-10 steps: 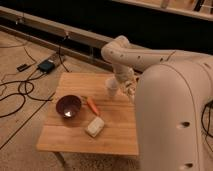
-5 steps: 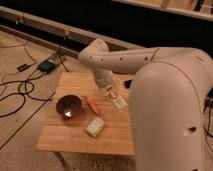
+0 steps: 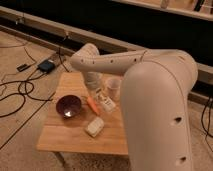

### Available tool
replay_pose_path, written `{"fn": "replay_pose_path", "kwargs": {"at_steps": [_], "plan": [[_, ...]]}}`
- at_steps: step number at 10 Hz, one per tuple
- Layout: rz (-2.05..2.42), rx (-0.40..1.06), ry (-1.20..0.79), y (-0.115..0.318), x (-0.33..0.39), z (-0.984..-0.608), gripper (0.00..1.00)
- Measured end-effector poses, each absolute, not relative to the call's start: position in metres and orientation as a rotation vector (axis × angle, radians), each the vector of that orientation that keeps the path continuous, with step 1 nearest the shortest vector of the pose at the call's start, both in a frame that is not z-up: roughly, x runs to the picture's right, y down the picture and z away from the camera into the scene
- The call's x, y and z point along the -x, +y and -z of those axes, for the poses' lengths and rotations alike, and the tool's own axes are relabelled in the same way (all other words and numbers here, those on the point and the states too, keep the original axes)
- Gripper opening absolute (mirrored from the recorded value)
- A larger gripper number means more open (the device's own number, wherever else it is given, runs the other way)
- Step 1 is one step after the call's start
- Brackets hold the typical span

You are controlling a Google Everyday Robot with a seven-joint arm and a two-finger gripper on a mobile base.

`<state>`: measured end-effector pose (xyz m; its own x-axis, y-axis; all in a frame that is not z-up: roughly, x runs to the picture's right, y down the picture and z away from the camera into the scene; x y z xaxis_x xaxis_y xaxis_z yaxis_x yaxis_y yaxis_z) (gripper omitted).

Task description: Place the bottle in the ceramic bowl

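Observation:
The dark purple-maroon ceramic bowl [image 3: 68, 105] sits on the left part of the small wooden table [image 3: 60, 137]. My gripper [image 3: 100, 95] hangs down from the arm's wrist [image 3: 93, 79] over the middle of the table, to the right of the bowl. It is shut, at most on something thin, and hangs tilted low over the tabletop, between the bowl and the cup. The gripper is apart from the bowl and outside it.
An orange carrot-like piece [image 3: 93, 105] lies between the bowl and the gripper. A flat whitish block [image 3: 94, 126] lies near the table's front. A translucent white cup [image 3: 114, 88] stands behind the gripper. Cables and a dark box [image 3: 46, 65] lie on the floor to the left.
The arm's elbow has swung out to the left over the table. The gripper has come lower and slightly toward the bowl.

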<state>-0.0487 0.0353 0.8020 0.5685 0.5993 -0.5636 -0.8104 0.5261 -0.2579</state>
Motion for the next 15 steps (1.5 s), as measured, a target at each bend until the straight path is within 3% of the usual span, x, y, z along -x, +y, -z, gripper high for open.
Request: {"fn": "replay_pose_path", "kwargs": {"at_steps": [7,15], "plan": [[-0.744,0.621,0.302,0.034,0.131,-0.837,0.0],[-0.517,0.663,0.156,0.037,0.243,-0.827,0.0]]}}
